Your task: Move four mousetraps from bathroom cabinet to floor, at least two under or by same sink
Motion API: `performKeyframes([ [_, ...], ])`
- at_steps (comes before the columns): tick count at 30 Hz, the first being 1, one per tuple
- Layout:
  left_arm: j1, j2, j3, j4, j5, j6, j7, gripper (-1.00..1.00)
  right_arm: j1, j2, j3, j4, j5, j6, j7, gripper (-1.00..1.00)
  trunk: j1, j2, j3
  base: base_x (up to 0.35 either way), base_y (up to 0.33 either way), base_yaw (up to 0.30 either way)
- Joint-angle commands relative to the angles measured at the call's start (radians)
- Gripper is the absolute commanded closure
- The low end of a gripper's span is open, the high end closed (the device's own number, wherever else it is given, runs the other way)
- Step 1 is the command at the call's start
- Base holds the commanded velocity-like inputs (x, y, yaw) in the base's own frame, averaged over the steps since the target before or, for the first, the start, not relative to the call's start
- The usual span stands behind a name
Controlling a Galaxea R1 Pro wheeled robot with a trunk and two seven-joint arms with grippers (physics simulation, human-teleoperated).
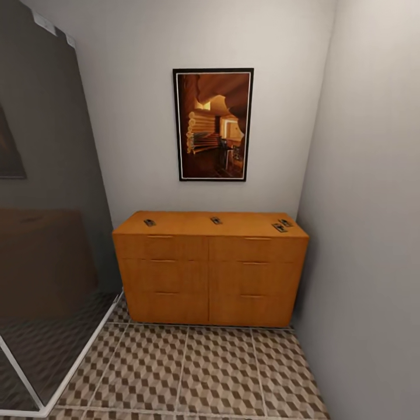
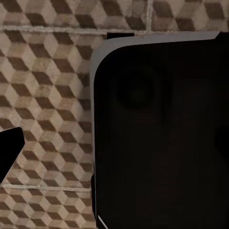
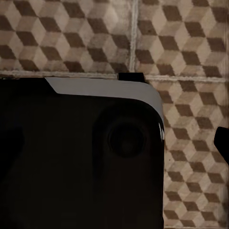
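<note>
Mousetraps sit on top of an orange wooden cabinet: trap one near its left end, trap two mid-top, traps three and four just beside each other at the right end. Framed picture hangs on the wall above. Cube-pattern floor in front, glass panel at left. Wrist views show dark robot body over the tiles; either end effector's state, cannot tell

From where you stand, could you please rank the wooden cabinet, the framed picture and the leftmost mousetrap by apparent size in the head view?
1. Wooden cabinet, largest.
2. Framed picture, clearly smaller.
3. Leftmost mousetrap, tiny on the cabinet top.
All stand against the same wall, so nearness barely skews this.
</note>
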Motion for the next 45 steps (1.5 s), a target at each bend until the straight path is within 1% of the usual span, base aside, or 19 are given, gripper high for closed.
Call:
performKeyframes([
  [1,0.0,0.0,0.0,-0.001,0.0,-0.002,0.0,-1.0,-0.001,0.0,0.0,0.001,-0.002,-0.005,0.003,-1.0,0.0,0.0,-0.001,0.241,-0.117,0.0],
  [8,0.0,0.0,0.0,-0.001,0.0,-0.003,-0.001,-1.0,-0.001,0.0,0.0,0.001,-0.002,-0.011,0.003,-1.0,0.0,0.0,-0.001,0.147,-0.064,0.0],
  [36,0.0,0.005,0.0,-0.001,0.0,-0.003,0.0,-1.0,-0.001,0.0,0.0,0.002,-0.001,-0.02,0.0,-1.0,0.0,0.0,-0.001,0.007,-0.003,0.0],
  [45,0.0,0.006,-0.001,-0.001,0.0,-0.003,-0.001,-1.0,-0.001,0.0,0.001,0.002,-0.003,-0.02,-0.002,-1.0,0.0,0.0,-0.001,0.096,0.0,0.0],
])
